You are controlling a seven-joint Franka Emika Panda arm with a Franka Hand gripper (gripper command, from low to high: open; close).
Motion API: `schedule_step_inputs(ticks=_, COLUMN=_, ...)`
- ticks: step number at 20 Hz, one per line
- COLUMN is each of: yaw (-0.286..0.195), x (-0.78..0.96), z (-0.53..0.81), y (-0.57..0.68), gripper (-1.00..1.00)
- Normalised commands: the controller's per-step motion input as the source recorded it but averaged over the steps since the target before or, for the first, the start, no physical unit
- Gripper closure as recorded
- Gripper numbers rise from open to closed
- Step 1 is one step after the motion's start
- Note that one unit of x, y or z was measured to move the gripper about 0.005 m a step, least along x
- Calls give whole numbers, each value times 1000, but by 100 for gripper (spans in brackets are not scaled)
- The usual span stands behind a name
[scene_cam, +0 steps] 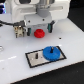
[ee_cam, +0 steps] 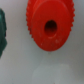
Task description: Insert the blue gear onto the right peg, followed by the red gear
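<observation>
The red gear (scene_cam: 39,33) lies flat on the white table (scene_cam: 70,70), directly under my gripper (scene_cam: 38,29); in the wrist view it fills the upper middle of the frame, its centre hole (ee_cam: 50,27) dark and plain. The blue gear (scene_cam: 51,52) already sits on the grey plate (scene_cam: 33,58), over the right peg, whose tip I can make out. So I judge the step in hand is picking up the red one. The jaws stand wide open, wider than the gear. To do it well I would come straight down, centred on the hub, and close across the rim evenly so the gear stays level for threading. No containers are in view; the plate holds only the blue gear.
</observation>
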Motion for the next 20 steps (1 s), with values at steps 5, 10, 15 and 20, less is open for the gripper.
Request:
schedule_step_inputs(ticks=5, yaw=0, x=-116, z=-246, y=-21, gripper=-100)
schedule_step_inputs(ticks=10, yaw=0, x=-79, z=-130, y=-8, gripper=100)
schedule_step_inputs(ticks=15, yaw=0, x=-61, z=-43, y=11, gripper=100)
schedule_step_inputs(ticks=20, yaw=0, x=-173, z=-49, y=2, gripper=100)
